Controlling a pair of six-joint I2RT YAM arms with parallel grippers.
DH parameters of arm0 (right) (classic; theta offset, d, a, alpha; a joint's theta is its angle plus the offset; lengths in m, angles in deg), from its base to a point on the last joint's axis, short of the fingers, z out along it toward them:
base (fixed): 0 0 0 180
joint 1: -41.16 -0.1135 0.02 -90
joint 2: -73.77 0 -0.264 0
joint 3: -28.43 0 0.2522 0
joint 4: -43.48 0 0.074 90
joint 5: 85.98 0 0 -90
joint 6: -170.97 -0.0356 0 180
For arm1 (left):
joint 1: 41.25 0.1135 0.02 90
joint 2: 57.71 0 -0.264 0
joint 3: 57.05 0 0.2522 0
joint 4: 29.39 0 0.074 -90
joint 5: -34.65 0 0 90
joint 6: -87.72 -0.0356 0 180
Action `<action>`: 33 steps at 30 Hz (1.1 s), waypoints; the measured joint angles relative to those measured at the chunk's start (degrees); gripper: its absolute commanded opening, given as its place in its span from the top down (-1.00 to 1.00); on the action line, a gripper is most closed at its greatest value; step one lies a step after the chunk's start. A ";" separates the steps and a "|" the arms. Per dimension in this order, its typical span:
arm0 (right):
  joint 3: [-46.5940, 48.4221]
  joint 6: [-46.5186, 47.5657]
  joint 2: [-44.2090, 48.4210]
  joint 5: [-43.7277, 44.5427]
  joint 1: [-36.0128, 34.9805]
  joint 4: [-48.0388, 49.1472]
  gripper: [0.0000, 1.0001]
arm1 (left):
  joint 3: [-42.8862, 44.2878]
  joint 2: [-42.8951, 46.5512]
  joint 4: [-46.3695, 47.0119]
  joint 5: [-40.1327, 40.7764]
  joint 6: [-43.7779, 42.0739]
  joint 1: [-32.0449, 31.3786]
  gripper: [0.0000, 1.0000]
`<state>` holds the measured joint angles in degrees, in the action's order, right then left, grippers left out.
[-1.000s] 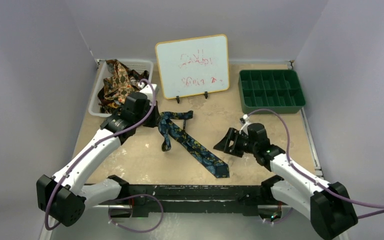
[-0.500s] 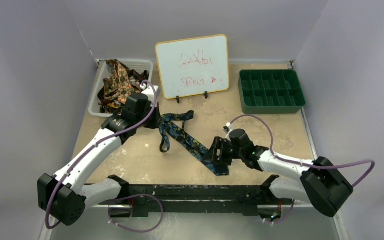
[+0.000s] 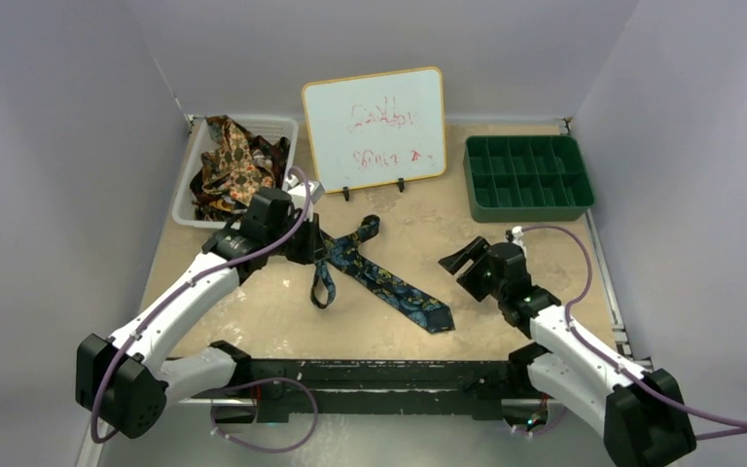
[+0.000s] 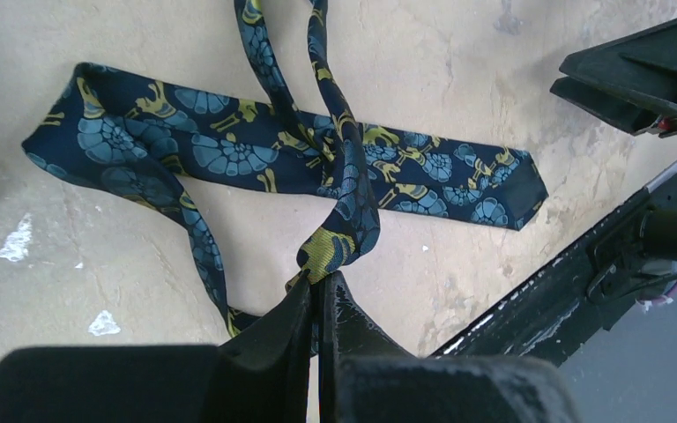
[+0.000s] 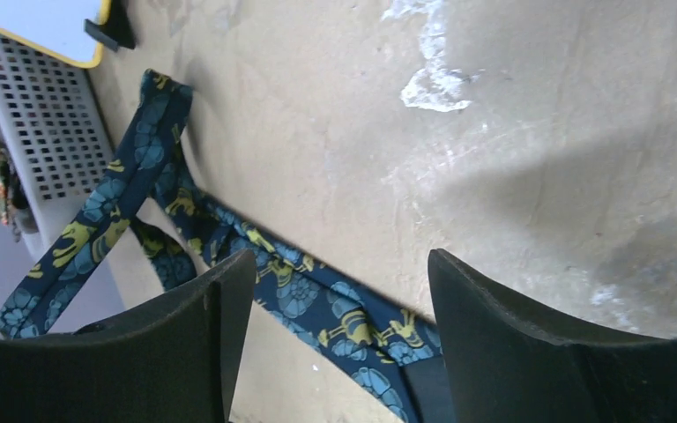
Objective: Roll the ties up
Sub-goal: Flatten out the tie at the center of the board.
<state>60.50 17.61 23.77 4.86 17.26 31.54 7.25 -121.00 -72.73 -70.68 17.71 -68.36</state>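
Note:
A dark navy tie with blue and gold print lies slantwise on the table's middle, its wide end near the front. My left gripper is at its far end. In the left wrist view the gripper is shut on a looped fold of the tie's narrow part, and the rest of the tie is spread on the table beyond. My right gripper is open and empty, to the right of the wide end. In its wrist view the tie shows below between the fingers. Other ties, brown, gold and red, are heaped in a white basket.
A whiteboard with red writing stands at the back centre. A green compartment tray sits at the back right. A black rail runs along the table's near edge between the arm bases.
My right gripper reached left to the tie's wide end, then drew back to the right, open. The wide end has shifted right. My left gripper has moved slightly right with the tie.

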 measured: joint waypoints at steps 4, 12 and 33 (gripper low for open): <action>0.20 3.87 -0.50 -2.80 1.44 -0.02 -0.55 | -0.63 -0.24 -0.13 -1.18 0.31 0.00 1.00; 2.40 9.57 -6.80 -13.86 -11.61 9.09 -0.69 | -0.63 -0.24 -0.17 -0.22 0.48 0.00 1.00; -0.15 -2.47 -20.31 -7.78 -16.76 20.85 -0.74 | -0.87 -0.22 -1.55 2.40 1.01 0.00 1.00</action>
<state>60.34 15.14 3.47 -2.92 0.50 52.40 6.38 -121.21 -74.28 -68.28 18.71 -68.36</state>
